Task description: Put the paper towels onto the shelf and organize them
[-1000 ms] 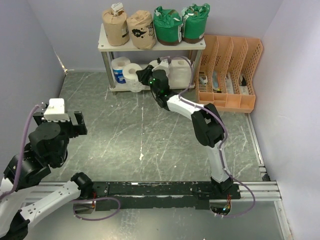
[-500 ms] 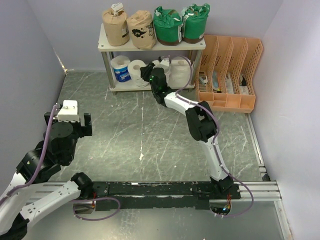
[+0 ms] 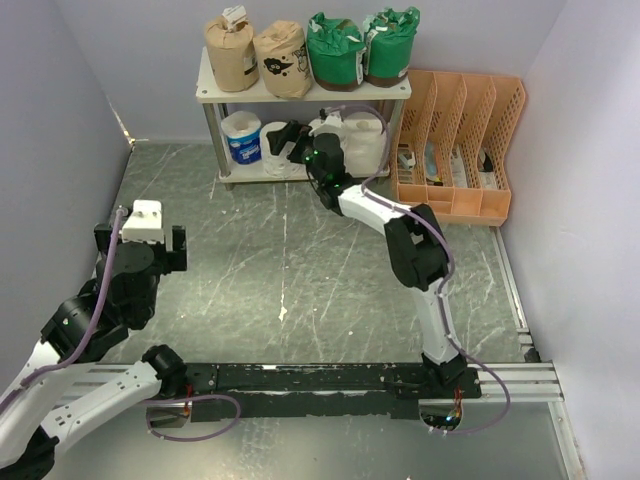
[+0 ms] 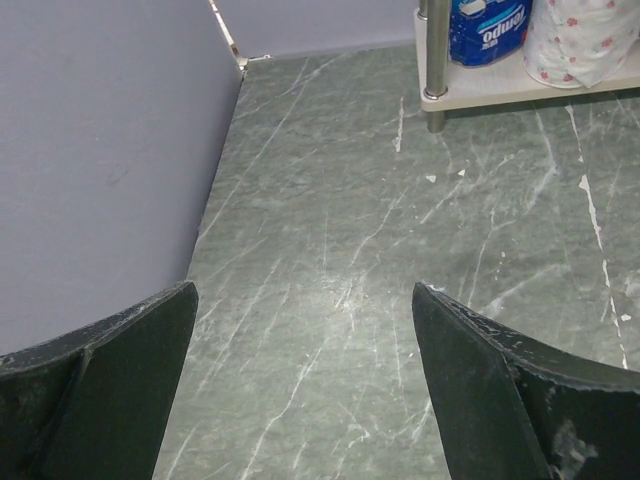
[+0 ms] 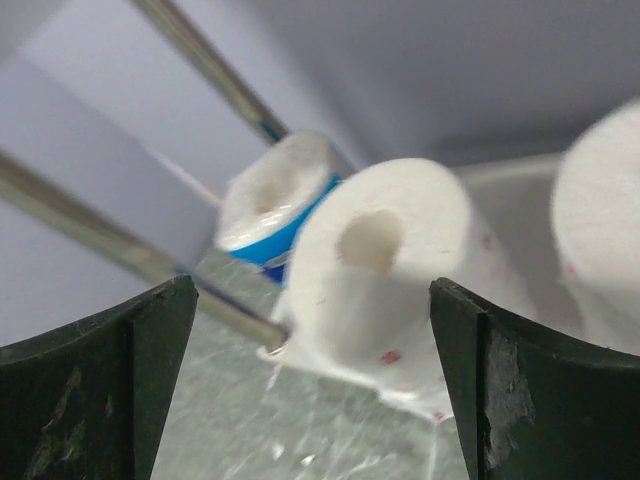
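Bags and paper towels point(image 3: 335, 50) sit on the shelf point(image 3: 215, 95) at the upper centre of the top view: brown and green bags on its upper board, blue and white rolls below. My right gripper point(image 5: 312, 330) gapes wide before a white roll point(image 5: 385, 260); my left gripper point(image 4: 305, 340) hangs spread over the scratched grey-green tabletop point(image 3: 280, 260), lilac walls point(image 3: 60, 100) around.

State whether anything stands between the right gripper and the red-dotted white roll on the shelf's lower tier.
Nothing visible does. The right gripper is open, and the red-dotted white roll sits straight ahead of its fingers. The blue-wrapped roll is behind it, off to one side.
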